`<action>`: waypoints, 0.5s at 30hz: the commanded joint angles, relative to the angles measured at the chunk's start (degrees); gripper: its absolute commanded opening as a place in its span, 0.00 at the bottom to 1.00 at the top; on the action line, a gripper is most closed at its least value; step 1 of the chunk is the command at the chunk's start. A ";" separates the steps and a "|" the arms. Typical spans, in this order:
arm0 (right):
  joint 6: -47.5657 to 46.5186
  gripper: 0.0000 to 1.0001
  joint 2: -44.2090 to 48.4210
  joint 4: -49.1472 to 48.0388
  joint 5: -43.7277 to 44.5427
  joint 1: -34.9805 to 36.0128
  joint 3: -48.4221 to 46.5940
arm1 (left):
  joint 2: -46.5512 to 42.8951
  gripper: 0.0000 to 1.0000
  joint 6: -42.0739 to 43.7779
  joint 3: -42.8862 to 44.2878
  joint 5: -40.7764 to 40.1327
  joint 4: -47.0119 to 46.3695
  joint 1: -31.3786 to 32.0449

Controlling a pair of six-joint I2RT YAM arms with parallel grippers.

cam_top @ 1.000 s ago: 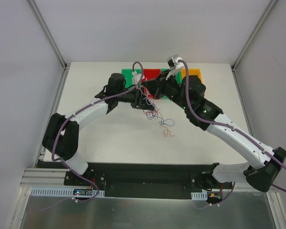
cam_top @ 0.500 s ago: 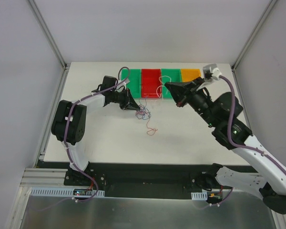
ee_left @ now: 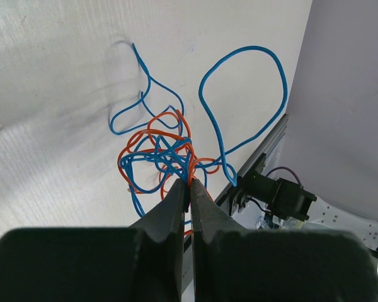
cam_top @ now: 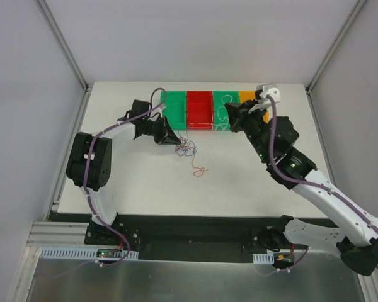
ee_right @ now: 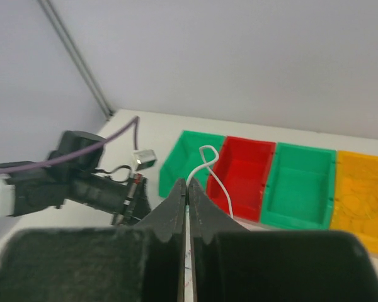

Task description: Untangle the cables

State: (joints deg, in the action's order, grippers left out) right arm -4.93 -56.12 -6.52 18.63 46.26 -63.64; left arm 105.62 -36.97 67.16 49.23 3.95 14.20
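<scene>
Right gripper (ee_right: 188, 185) has withdrawn toward the upper-centre bins (cam_top: 200, 110), holding a separated white wire (ee_right: 209, 165). Left gripper (ee_left: 189, 184) pinches the cables (ee_left: 160, 151), frame centre; orange and blue remain knotted.

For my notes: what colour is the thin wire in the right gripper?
White; the thin looped wire shows best in the right wrist view.
</scene>
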 commanded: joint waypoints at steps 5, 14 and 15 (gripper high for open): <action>0.70 0.01 -16.36 0.88 0.54 -8.89 -6.30 | -4.64 0.01 0.59 2.28 1.57 1.15 0.13; 0.19 0.02 -35.97 3.18 -3.69 -18.22 -18.97 | -5.08 0.03 0.76 2.45 2.01 1.24 0.57; -0.25 0.02 -38.34 4.49 -3.52 -18.57 -20.72 | -5.08 0.03 0.67 2.54 2.18 1.24 0.57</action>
State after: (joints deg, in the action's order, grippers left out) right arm -4.14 -89.06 -1.80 17.02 29.41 -78.41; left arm 103.04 -36.91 67.88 49.43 5.08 14.28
